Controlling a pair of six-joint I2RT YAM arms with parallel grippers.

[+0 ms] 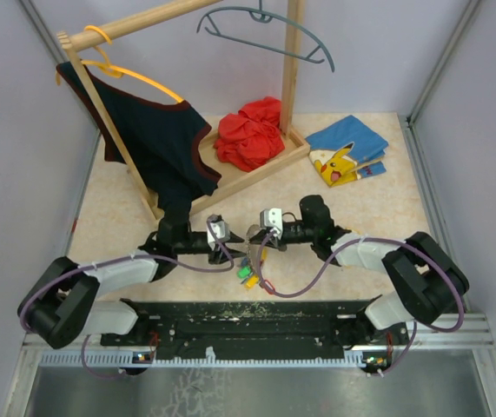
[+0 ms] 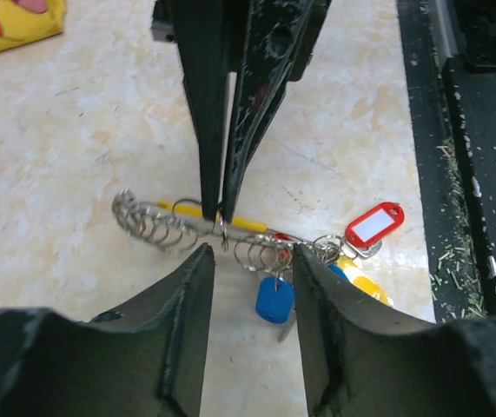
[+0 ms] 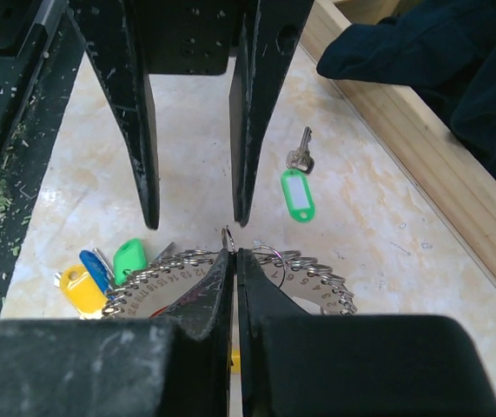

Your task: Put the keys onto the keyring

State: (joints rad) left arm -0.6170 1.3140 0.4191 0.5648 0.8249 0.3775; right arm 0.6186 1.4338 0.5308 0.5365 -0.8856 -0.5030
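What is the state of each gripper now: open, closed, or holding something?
Left gripper: open, holding nothing.
Right gripper: closed on the keyring.

In the left wrist view, part of the keyring (image 2: pixel 148 224) is covered by the right gripper (image 2: pixel 221 214), and the yellow tag (image 2: pixel 365 285) right of the keyring is half hidden behind a finger of the left gripper (image 2: pixel 254 254). The yellow cloth (image 2: pixel 9 22) up-left of the keyring is cut off by the corner. In the right wrist view, the keyring's near half is hidden behind the right gripper, and the dark garment (image 3: pixel 439 61) up-right of it is cut off. From above, the keys (image 1: pixel 248 271) beside the keyring cannot be counted.
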